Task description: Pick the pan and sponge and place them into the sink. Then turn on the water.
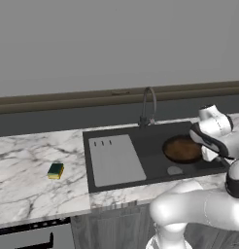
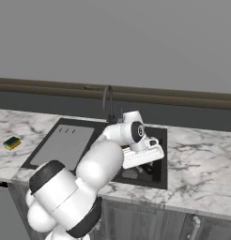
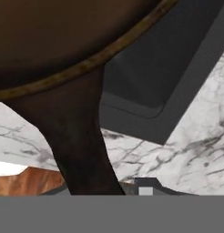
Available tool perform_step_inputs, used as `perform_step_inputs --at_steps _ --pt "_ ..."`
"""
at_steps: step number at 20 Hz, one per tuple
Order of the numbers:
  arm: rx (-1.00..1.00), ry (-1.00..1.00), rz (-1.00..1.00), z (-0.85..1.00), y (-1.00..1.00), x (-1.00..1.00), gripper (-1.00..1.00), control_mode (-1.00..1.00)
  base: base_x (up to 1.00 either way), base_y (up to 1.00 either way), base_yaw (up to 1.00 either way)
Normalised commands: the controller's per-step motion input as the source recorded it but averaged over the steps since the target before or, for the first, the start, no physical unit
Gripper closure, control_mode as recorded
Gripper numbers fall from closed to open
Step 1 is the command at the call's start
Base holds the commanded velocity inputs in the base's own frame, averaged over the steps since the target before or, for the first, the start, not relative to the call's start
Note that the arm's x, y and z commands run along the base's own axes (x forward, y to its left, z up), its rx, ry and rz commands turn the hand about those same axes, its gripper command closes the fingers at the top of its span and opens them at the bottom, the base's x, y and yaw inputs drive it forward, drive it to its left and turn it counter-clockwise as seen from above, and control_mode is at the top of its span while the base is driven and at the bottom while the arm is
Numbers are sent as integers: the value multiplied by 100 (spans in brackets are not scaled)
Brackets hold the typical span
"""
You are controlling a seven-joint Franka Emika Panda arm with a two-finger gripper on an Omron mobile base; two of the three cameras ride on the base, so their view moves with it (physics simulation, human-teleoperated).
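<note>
I have the pan right up against the hand camera — its brown bowl sits just beyond the fingers and its dark handle runs straight down between them. The fingertips themselves are hidden behind that handle, so I cannot tell from the pictures how far the gripper is closed or whether it truly grips.

From the left base view the pan hangs over the right end of the sink, just beyond the round drain, with the gripper at its near-right edge. The grey drainboard lies well to the left of the fingers, and the gooseneck faucet rises behind them at the back rim. In the right base view my own arm blocks most of the basin.

The sponge sits well apart from the fingers — far to their left on the white marble counter. A dark backsplash and plain grey wall stand behind; grey cabinet fronts run below.
</note>
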Motion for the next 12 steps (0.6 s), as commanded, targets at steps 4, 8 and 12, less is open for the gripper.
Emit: perform_step_inputs --at_steps 4,8,12 --pt "1 1 9 -26 12 27 100 -100 0 0 0" --pt "0 0 8 -21 21 42 100 -100 0 0 0" --pt "0 0 6 -13 29 42 100 -100 0 0 0"
